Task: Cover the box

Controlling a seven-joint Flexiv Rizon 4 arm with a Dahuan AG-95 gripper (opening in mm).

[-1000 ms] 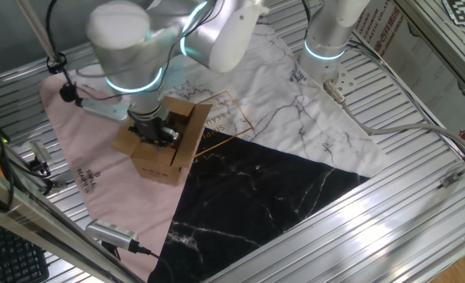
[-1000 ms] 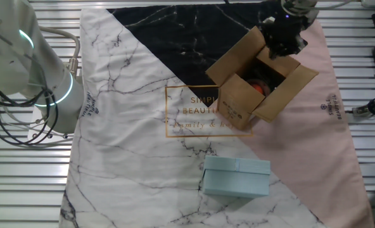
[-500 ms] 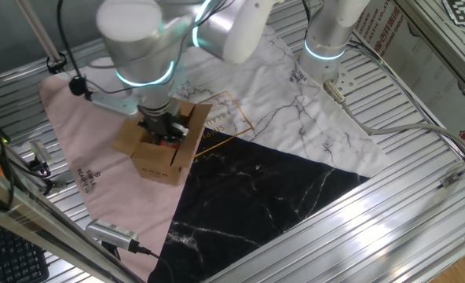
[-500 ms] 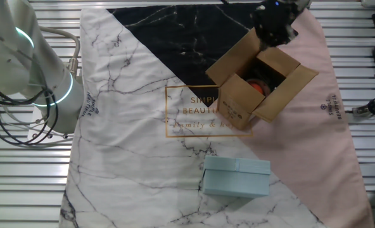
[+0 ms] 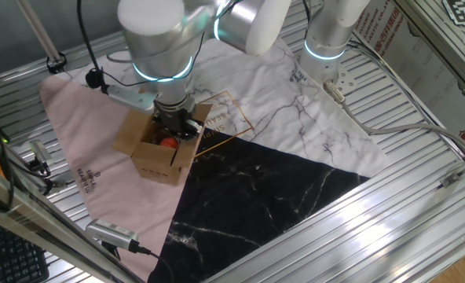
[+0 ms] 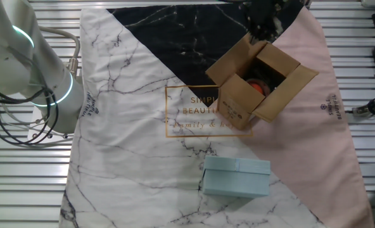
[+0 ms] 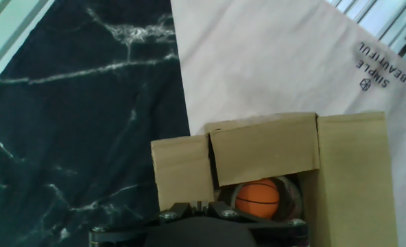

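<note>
The box (image 5: 158,157) is a small brown carton standing on the pink and white cloth with its top flaps spread open. An orange ball (image 7: 258,197) lies inside it and also shows in both fixed views (image 6: 258,85). My gripper (image 5: 174,128) hangs just above the box's rim, on the side toward the black cloth. In the other fixed view the gripper (image 6: 261,26) is over the far corner of the box (image 6: 247,101). In the hand view the gripper (image 7: 197,206) is shut and holds nothing, with a raised flap of the box (image 7: 265,147) just ahead.
A light blue closed case (image 6: 237,177) lies on the white marble cloth. The base of my arm (image 6: 29,69) stands at the table's side. A grey camera with a cable (image 5: 111,233) is mounted on the frame above the table, and more cables (image 5: 389,118) run along the far side.
The gripper has moved from over the middle of the open box to its rim on the black-cloth side. The box has not shifted, and the ball now shows in both fixed views.
</note>
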